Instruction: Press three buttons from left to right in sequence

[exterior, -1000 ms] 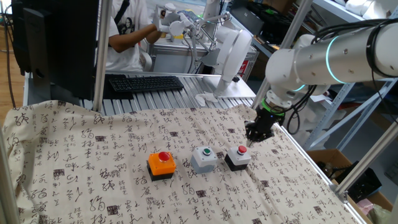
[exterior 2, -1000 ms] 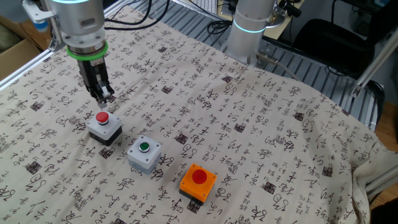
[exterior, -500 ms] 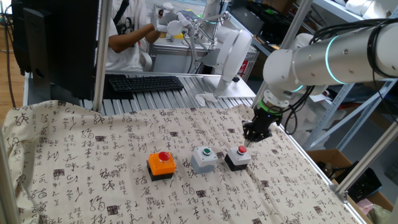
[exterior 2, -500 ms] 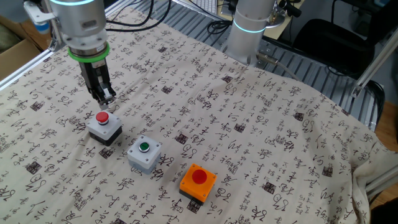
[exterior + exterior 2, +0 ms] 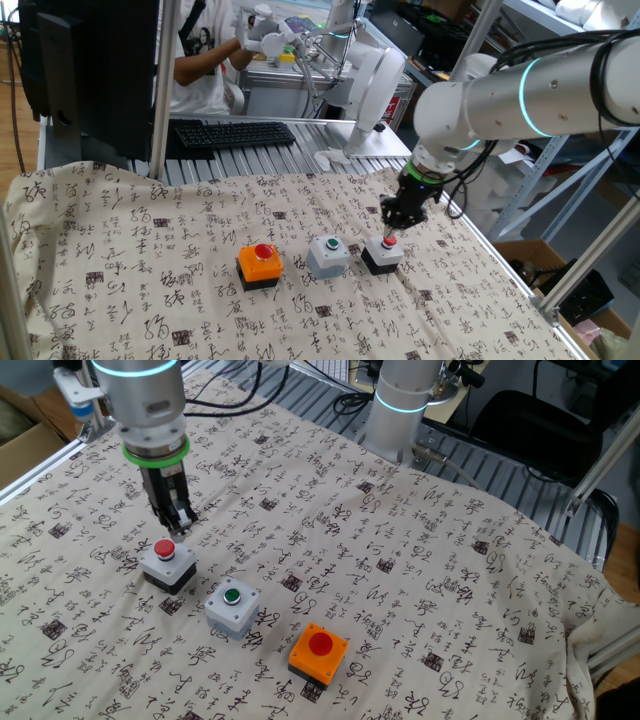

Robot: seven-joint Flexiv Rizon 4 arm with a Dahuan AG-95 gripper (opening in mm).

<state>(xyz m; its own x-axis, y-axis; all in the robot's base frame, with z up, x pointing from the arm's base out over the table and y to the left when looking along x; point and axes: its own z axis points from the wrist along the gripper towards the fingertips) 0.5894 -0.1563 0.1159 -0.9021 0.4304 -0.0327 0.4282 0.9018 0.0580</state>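
Note:
Three button boxes stand in a row on the printed cloth. The orange box with a red button (image 5: 260, 263) (image 5: 319, 651) is at the left. The light grey box with a green button (image 5: 329, 254) (image 5: 232, 607) is in the middle. The black box with a small red button (image 5: 382, 252) (image 5: 167, 563) is at the right. My gripper (image 5: 392, 222) (image 5: 182, 520) points down, just behind and above the black box, a little apart from its button. The fingers look pressed together with no gap, holding nothing.
The calligraphy cloth (image 5: 140, 240) covers the table. A black keyboard (image 5: 233, 133) lies behind it, with a person (image 5: 205, 50) at the back. A second arm's base (image 5: 405, 400) stands at the far side. A metal frame rail (image 5: 500, 270) runs along the right edge.
My gripper has shifted sideways along the cloth toward the black box and now sits closer to its small red button. The boxes have not moved.

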